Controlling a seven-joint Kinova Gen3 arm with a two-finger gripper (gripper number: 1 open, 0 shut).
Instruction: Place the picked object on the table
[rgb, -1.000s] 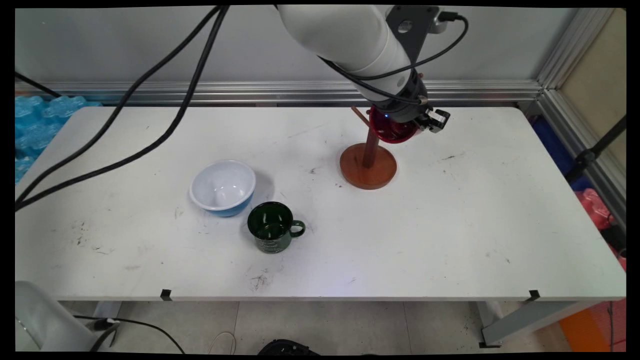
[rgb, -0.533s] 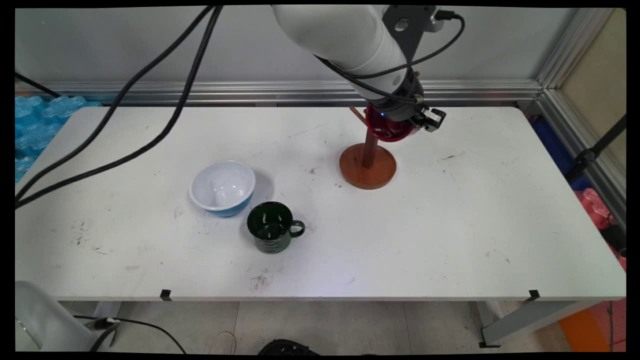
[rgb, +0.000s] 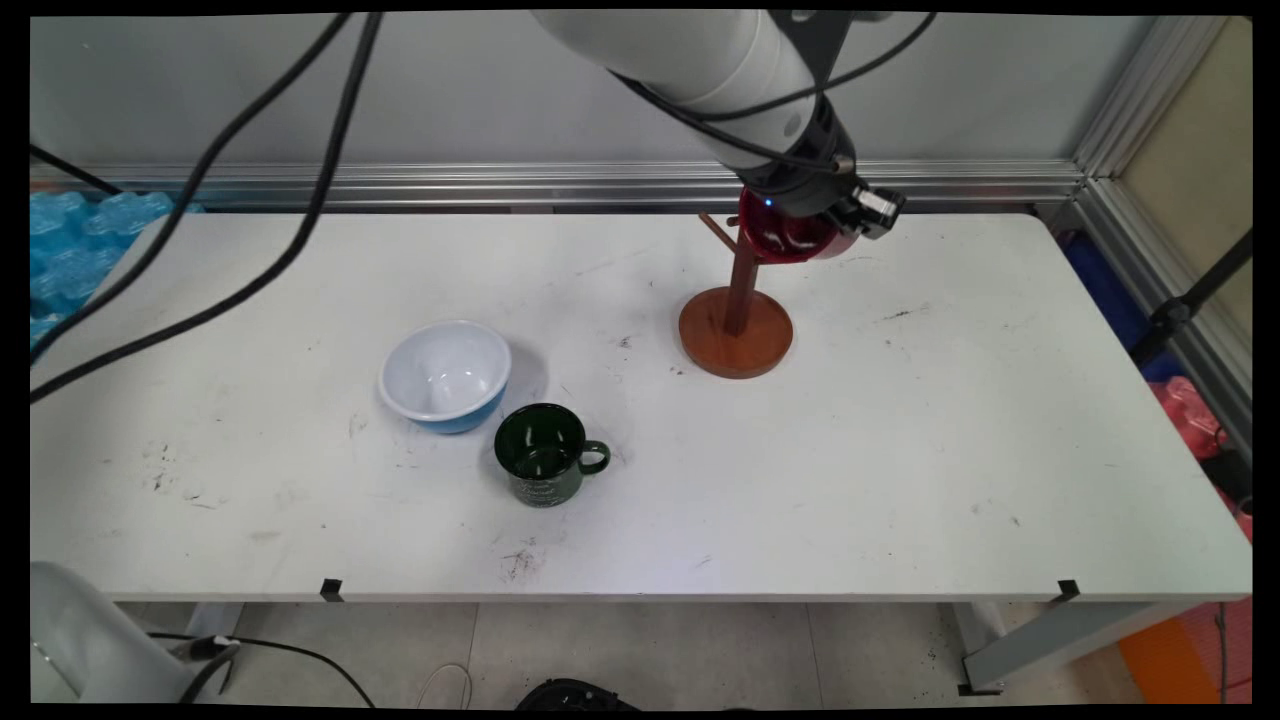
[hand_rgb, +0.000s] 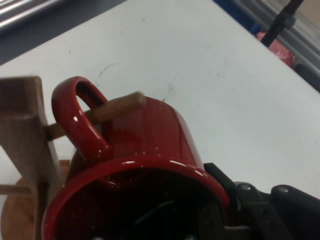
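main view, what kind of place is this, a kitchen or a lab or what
Most likely a robotics lab or test cell, not a kitchen: a bare, scuffed white table framed by aluminium rails, and a cabled robot arm whose gripper holds a red mug at a wooden mug tree.

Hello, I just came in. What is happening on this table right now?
The white Kinova arm holds a red mug in its gripper, gripping it at the rim. The mug's handle is looped around a peg of the wooden mug tree, which stands toward the far side of the white table. Nearer the front, a white and blue bowl and a dark green mug stand upright side by side, away from the gripper.
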